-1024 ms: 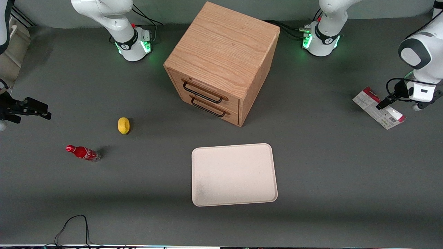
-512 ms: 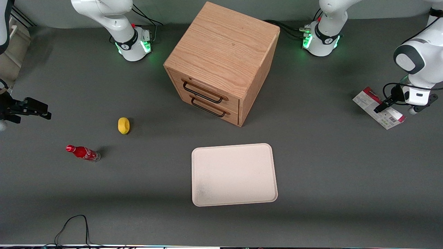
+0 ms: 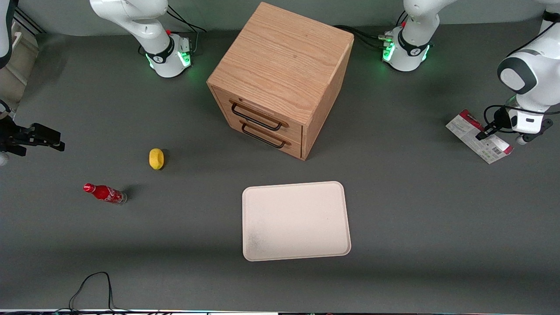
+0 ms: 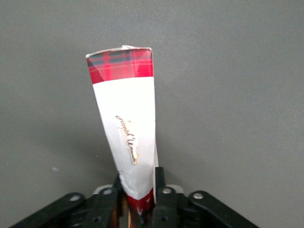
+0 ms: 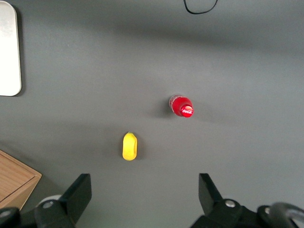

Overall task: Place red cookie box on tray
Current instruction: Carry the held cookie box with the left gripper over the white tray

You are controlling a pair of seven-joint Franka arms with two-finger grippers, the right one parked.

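Note:
The red cookie box (image 3: 463,127) lies on the grey table toward the working arm's end, its whitish printed face toward the front camera and its red ends showing. My left gripper (image 3: 483,132) is down at the box and shut on one of its ends. In the left wrist view the box (image 4: 128,118) sticks out from between the black fingers (image 4: 160,178), which press its two broad faces, the gripper (image 4: 137,184) holding its red end. The cream-white tray (image 3: 293,223) lies flat near the middle of the table, nearer the front camera than the box, with nothing on it.
A wooden two-drawer cabinet (image 3: 280,74) stands at the table's middle, farther from the camera than the tray. A yellow lemon-like object (image 3: 156,158) and a small red cola bottle (image 3: 105,193) lie toward the parked arm's end. A black cable (image 3: 94,280) loops at the front edge.
The left arm's wrist has moved down a little over the box during the last second. The box and the tray lie where they were.

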